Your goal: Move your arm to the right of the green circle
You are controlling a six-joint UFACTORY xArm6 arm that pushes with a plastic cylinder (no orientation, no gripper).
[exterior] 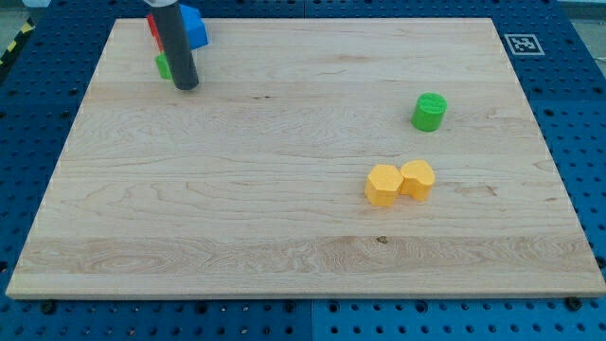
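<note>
The green circle (429, 111) is a small round block on the wooden board (284, 189), at the view's right, above the middle. My rod comes down at the view's top left and my tip (186, 86) rests on the board there, far to the left of the green circle. A second green block (163, 65) is mostly hidden behind the rod, just left of my tip.
A blue block (194, 26) and a red block (151, 26) sit at the top left behind the rod. Two yellow blocks (383, 185) (418, 179) touch each other below the green circle. A marker tag (522, 43) is at the board's top right corner.
</note>
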